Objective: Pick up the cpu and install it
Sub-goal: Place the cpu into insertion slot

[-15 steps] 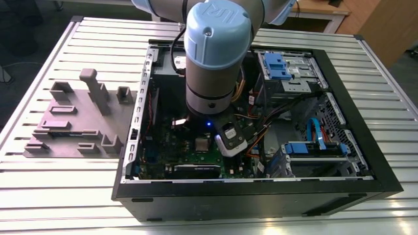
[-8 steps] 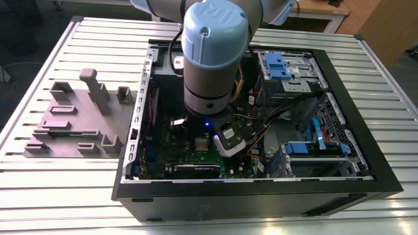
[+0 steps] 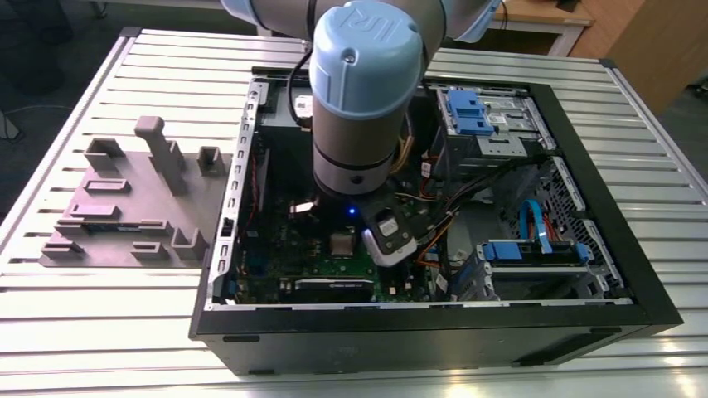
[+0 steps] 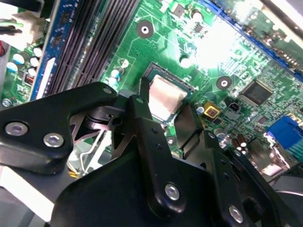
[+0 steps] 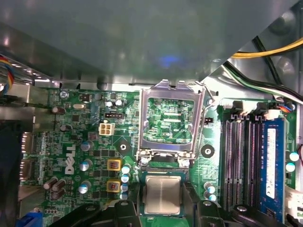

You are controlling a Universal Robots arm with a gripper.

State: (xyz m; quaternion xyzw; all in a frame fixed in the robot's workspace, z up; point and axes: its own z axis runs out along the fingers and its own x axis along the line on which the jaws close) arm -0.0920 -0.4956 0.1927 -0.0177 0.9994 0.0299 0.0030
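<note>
- Exterior view: the arm (image 3: 366, 99) reaches straight down into the open computer case (image 3: 443, 344), which lies on the slatted surface (image 3: 664, 133). A grey fixture block (image 3: 122, 207) sits at the exterior view's left, well apart from the work.
- First wrist view: the cpu (image 5: 162, 195) lies flat, silvery top up, and looks seated in the socket on the motherboard (image 5: 71, 123).
- The socket's metal load frame (image 5: 171, 90) stands swung open just beyond the cpu, leaving the chip uncovered.
- Second wrist view: the tool (image 4: 164, 111) straddles the cpu, with a black side close by each of two opposite edges. I see no offset to either side.
- Tool state: I cannot tell whether it is clamped on the cpu or merely standing around it.
- The chip is square, so it has no long axis to note. Its edges run parallel with the socket's.
- The memory slots (image 5: 241, 161) run alongside the socket.
- My judgement: placing is at or near its end, and the frame is not yet closed.
</note>
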